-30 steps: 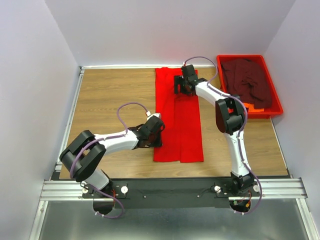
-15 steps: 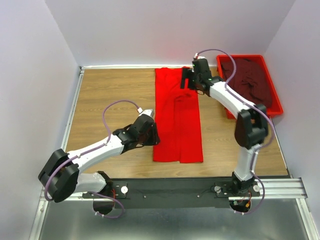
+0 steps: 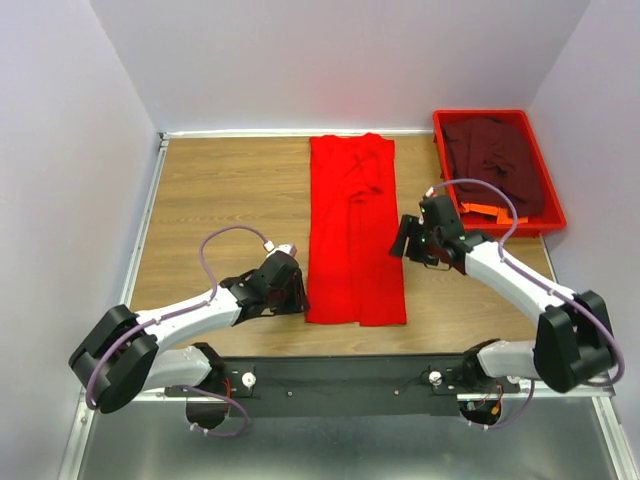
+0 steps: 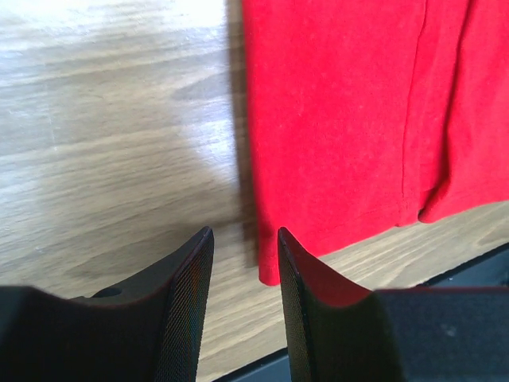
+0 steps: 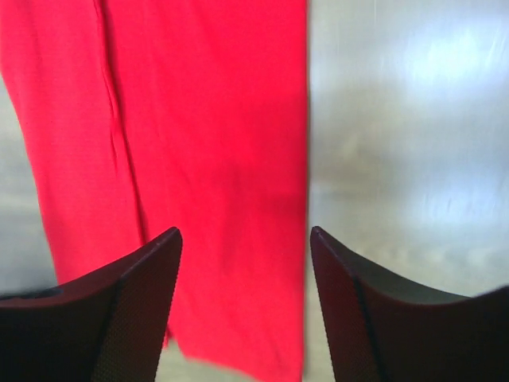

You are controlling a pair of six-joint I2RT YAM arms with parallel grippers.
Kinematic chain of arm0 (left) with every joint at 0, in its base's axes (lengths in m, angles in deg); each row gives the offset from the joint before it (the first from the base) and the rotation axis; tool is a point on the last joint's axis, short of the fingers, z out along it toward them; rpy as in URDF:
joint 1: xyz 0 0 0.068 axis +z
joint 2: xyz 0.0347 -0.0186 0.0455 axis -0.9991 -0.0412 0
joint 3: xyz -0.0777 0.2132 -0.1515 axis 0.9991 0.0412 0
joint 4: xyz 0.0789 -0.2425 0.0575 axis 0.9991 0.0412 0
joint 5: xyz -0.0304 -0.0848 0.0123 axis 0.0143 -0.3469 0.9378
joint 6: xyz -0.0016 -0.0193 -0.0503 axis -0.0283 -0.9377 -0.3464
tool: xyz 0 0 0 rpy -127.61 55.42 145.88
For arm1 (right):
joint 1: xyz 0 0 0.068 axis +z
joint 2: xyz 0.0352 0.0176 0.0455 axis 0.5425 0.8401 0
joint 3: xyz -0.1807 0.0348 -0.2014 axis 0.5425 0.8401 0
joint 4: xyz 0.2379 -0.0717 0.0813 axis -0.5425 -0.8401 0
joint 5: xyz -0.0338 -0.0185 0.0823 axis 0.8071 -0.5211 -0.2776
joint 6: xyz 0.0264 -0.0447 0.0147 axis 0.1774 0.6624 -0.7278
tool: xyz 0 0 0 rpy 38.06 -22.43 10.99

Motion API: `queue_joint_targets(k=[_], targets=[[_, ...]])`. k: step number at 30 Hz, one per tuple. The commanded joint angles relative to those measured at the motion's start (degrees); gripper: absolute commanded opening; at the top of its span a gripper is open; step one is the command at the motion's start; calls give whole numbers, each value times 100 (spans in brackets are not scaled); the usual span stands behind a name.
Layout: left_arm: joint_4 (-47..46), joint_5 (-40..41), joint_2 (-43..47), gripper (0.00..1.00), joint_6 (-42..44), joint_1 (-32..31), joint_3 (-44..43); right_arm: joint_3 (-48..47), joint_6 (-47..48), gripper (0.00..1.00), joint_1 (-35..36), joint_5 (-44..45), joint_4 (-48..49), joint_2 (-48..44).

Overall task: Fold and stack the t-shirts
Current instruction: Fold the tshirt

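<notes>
Bright red t-shirt (image 3: 352,235), folded lengthwise into a long narrow strip, lying flat on the wooden table (image 3: 220,190), with its collar end toward the back wall and its hem toward the arm bases. Dark maroon t-shirt (image 3: 497,160), to the right of the red shirt's far end, lying crumpled inside a red plastic tray (image 3: 555,215) that stands well apart from the strip. Left gripper (image 3: 296,292), just beside the red shirt's near left corner, low over the wood; its fingers (image 4: 187,310) stand a narrow gap apart and hold nothing. Right gripper (image 3: 402,240), just beside the red shirt's right edge about halfway along the strip; its fingers (image 5: 139,310) are spread wide over that edge and are empty.
</notes>
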Motion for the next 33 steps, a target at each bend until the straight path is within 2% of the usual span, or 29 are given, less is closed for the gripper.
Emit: queue_joint_targets(k=[1,6,15,18,29,33], targets=[[-323,-229,99,46,-216,-54,135,552,-461,68,-2,-587,-256,-570],[-394,-221,284,46,-312,-89,232,1158,-628,63,-2,-947,-459,-957],[-455,-326,-129,43,-330,-229,232,1704,-848,56,-2,-1272,-775,-1336],[-473,-335,-261,43,-321,-256,215,1845,-1015,50,7,-1361,-811,-1380],[-552,-432,-595,39,-198,-300,170,2258,-1208,46,7,-1352,-837,-1371],[-561,-476,-621,35,-181,-291,179,2346,-1217,45,7,-1466,-811,-1274]])
